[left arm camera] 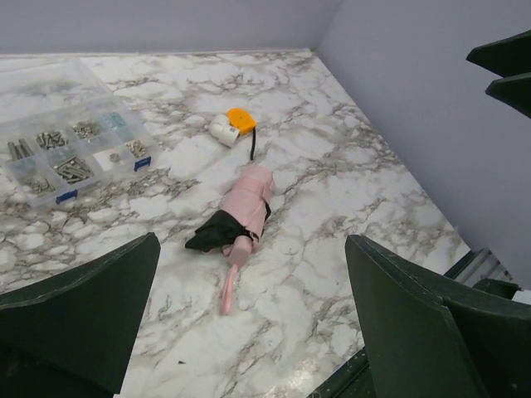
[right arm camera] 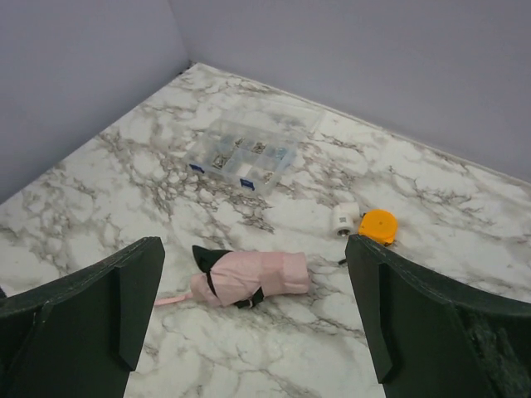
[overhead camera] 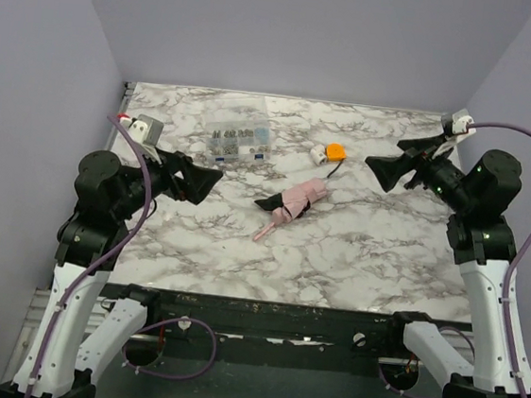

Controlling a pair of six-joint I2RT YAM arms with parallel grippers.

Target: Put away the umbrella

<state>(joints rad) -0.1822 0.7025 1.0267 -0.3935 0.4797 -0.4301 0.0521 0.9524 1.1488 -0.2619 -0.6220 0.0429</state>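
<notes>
Pink fabric on grey-veined marble: umbrella (overhead camera: 295,202) rolled short, lying flat on worktop (overhead camera: 366,238), apart from both arms. Ahead of and below left end effector (overhead camera: 212,180), framed between its fingers in the wrist view, thin pink handle end pointing back toward that end effector. Dark flap at the roll's handle end. Ahead of and below right end effector (overhead camera: 375,165) too, lying crosswise to it, handle end off to its left.

Left end effector spread wide, nothing between the fingers, hovering above worktop. Right end effector equally wide, empty, raised off the surface.

Beyond umbrella from left end effector: orange-and-white gadget (overhead camera: 329,154), near the roll's far end, black cord (left arm camera: 251,145) trailing toward the fabric. Off to left end effector's forward left: clear box (overhead camera: 238,142), small metal parts in its compartments. From right end effector, box past umbrella, gadget forward and to the right.
</notes>
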